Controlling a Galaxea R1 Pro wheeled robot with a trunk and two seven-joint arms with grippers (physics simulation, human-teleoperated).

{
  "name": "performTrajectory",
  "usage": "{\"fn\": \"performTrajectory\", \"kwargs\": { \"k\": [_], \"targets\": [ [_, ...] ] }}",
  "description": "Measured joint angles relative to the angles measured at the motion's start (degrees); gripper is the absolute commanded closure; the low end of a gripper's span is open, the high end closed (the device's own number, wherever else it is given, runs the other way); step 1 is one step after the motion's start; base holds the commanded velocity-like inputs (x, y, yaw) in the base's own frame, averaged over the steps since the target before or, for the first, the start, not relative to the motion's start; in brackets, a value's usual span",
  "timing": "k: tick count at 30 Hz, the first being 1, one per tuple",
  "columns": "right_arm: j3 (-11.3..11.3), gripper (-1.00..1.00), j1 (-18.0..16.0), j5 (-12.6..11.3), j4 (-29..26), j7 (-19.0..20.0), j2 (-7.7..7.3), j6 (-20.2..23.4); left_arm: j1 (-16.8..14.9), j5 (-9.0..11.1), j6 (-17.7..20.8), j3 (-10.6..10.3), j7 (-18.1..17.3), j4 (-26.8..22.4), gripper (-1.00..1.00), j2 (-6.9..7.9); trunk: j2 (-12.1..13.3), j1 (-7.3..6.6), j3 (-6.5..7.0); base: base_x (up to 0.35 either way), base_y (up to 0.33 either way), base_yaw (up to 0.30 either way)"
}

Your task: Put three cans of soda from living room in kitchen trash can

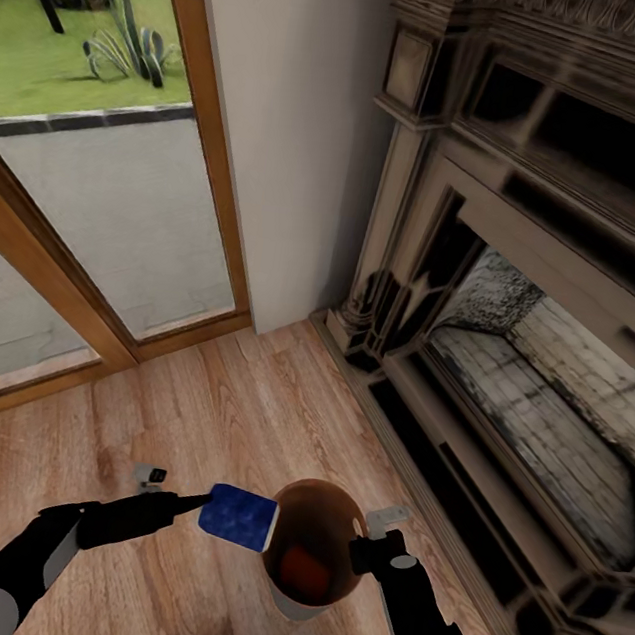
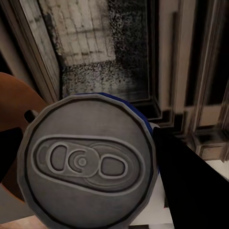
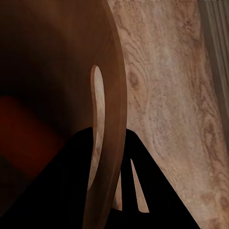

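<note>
A dark blue can of soda (image 1: 239, 517) lies on its side in the air, level with the tash can's rim (image 1: 325, 484) and just left of it. My left gripper (image 1: 206, 505) is shut on this can. The left wrist view shows its silver top (image 2: 88, 162) close up, with a black finger (image 2: 191, 186) on each side of it. My right gripper (image 1: 361, 552) is shut on the bin's right rim and holds the bin above the floor. An orange can (image 1: 306, 565) lies at the bottom of the brown inside. In the right wrist view the bin wall (image 3: 114, 95) runs between the fingers (image 3: 157, 191).
I am in the living room, over the light wood plank floor (image 1: 244, 408). A dark-framed brick fireplace (image 1: 550, 391) fills the right side. Wood-framed glass doors (image 1: 91, 205) stand at the left, with a white wall section (image 1: 287, 101) between them and the fireplace.
</note>
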Motion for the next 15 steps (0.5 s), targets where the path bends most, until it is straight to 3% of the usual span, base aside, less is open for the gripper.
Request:
{"fn": "performTrajectory", "kwargs": {
  "k": [15],
  "targets": [
    [0.0,1.0,0.0,0.1,0.0,0.0,0.03,0.1,0.0,-0.6,-0.4,0.0,0.0,0.4,1.0,-2.49,0.0,0.0,0.0,0.0,0.0,0.0]
  ]
}}
